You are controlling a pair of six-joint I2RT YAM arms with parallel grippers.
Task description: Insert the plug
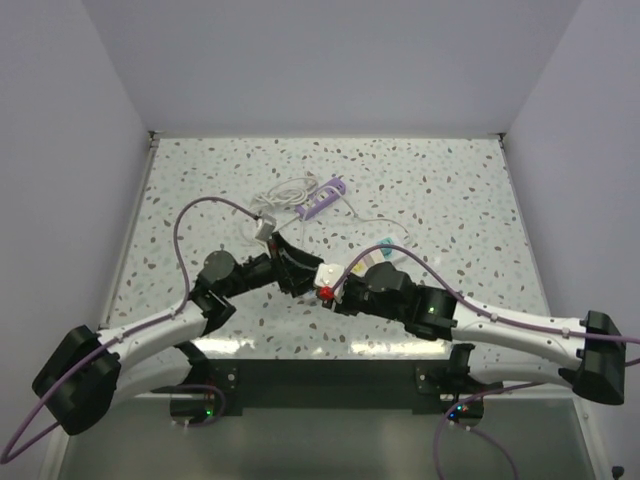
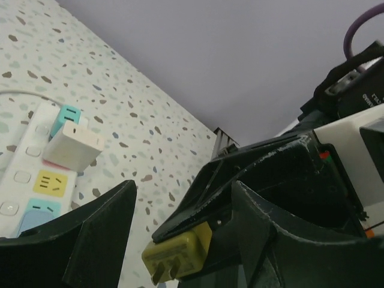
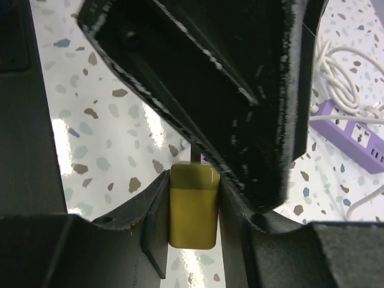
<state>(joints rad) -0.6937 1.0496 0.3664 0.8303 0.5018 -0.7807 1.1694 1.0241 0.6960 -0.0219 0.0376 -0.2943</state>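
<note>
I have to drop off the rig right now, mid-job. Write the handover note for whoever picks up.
Right gripper: shut on the yellow plug, held above the table, prongs exposed.
Left gripper: open, fingers either side of the plug, not gripping it.
White power strip lies on the table with a white adapter in it; its yellow socket is free.
Purple power strip lies beside a coiled white cable.
Done: plug is in hand.
Left: back the left gripper away, carry the plug to a free socket, press it in.

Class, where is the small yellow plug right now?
In the right wrist view, the small yellow plastic plug sits bottom centre, clamped in the right gripper.
</note>
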